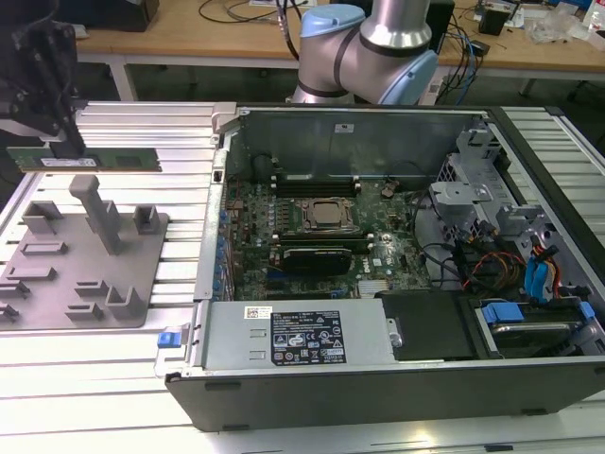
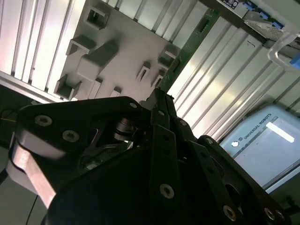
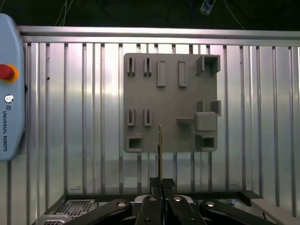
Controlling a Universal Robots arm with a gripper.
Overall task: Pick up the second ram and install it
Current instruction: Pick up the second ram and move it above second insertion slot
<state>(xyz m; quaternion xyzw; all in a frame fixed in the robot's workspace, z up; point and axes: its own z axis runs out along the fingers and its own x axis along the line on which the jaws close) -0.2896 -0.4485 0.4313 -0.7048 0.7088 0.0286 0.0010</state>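
A white sticker [image 1: 66, 163], its print too small to read, lies on the long green circuit-board stick, the second ram [image 1: 123, 161], clamped in the black gripper [image 1: 62, 146]. Beside the gripper, a line of lettering [image 3: 5, 131] runs along a pale blue plastic pendant [image 3: 11, 70]. Well away from it, a black-and-white label [image 1: 307, 339] of fine print fronts the grey metal power-supply box [image 1: 227, 340].

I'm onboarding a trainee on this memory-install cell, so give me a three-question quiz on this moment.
1. True or false: the second ram lies flat in the grey tray.
2. Multiple choice: the pincer is A) open, B) shut on the second ram, C) inside the computer case.
3. Fill in: in the exterior view, the grey tray lies to the computer case's ____.
Key: 1 false, it is held up off the tray; 2 B; 3 left.
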